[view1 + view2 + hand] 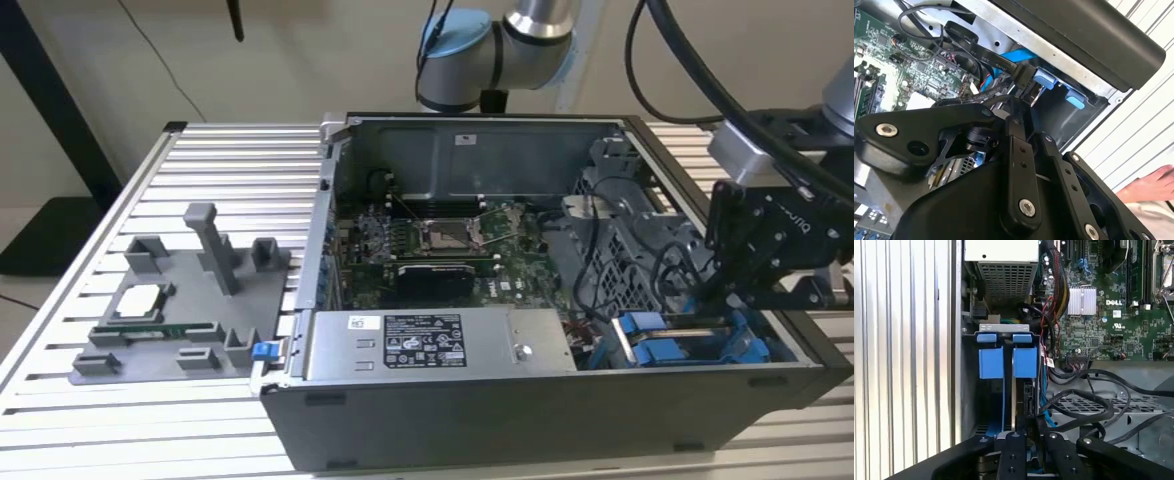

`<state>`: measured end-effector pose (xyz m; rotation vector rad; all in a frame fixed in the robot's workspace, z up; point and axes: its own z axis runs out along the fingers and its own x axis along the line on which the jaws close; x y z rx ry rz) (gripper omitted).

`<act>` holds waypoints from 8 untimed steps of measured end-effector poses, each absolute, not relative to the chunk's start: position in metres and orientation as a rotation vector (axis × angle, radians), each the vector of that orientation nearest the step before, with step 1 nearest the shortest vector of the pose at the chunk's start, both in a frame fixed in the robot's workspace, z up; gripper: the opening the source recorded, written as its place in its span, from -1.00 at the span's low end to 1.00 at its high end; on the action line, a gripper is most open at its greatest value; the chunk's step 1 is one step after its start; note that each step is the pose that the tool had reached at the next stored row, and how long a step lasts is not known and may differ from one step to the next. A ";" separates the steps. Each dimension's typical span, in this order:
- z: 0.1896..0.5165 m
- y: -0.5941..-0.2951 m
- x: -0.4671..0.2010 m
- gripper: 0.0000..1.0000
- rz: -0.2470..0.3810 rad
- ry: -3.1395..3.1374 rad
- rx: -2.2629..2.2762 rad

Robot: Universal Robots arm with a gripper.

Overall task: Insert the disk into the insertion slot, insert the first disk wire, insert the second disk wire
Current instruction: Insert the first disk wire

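The disk (pixel 678 345), in its blue carrier, sits on edge inside the insertion slot (pixel 968 405) at the case corner on the exterior view's right. Its blue end tabs (pixel 1004 361) stick out of the bay. My gripper (pixel 730 300) reaches down into that corner, right over the disk's end. In the second wrist view, the gripper (pixel 1019 106) is closed on a black connector (pixel 1024 77) of a flat black wire beside the blue tab (pixel 1046 80). In the first wrist view, the same dark connector (pixel 1029 400) rises between the fingers (pixel 1012 447) next to the disk's edge.
The grey labelled power-supply box (pixel 427 343) lies along the case's front wall, with the motherboard (pixel 441 240) behind it. Loose black cables (pixel 1084 407) loop over the metal cage beside the slot. A grey parts fixture (pixel 174 300) stands on the slatted table. A person's hand (pixel 1154 185) rests outside the case.
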<state>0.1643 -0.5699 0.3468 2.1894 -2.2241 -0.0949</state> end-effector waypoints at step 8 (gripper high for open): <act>0.345 -0.567 0.167 -1.00 -0.090 -2.219 2.190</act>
